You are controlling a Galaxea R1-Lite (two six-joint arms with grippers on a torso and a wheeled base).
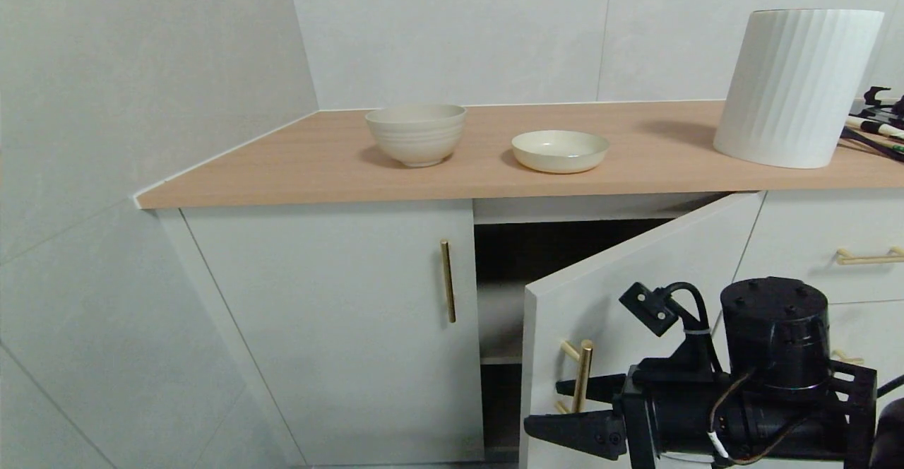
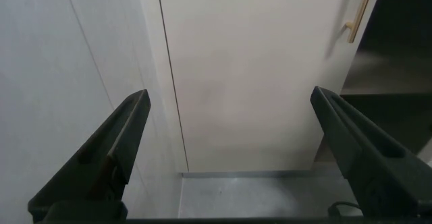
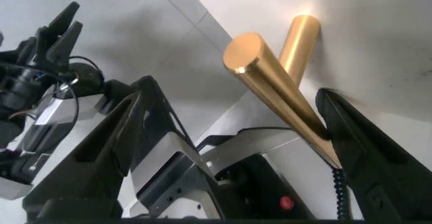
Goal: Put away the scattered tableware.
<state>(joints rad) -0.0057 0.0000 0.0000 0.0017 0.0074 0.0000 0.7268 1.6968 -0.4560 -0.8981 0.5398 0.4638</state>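
Note:
A deep beige bowl (image 1: 417,133) and a shallow cream dish (image 1: 560,150) stand side by side on the wooden countertop (image 1: 296,165). Below them, the cabinet's right door (image 1: 635,271) is swung partly open. My right gripper (image 1: 558,409) is low in front of that door, open, its fingers on either side of the gold handle (image 1: 583,373). In the right wrist view the gold handle (image 3: 270,75) lies between the spread fingers of the right gripper (image 3: 231,96). My left gripper (image 2: 229,96) is open and holds nothing, low before the closed left door (image 2: 250,82).
A tall white ribbed container (image 1: 798,87) stands at the counter's right, with pens and tools (image 1: 876,126) beside it. The closed left door (image 1: 318,313) has a gold handle (image 1: 448,282). A dark shelf (image 1: 498,313) shows inside the cabinet. Drawers (image 1: 869,257) lie to the right, a tiled wall (image 1: 106,137) to the left.

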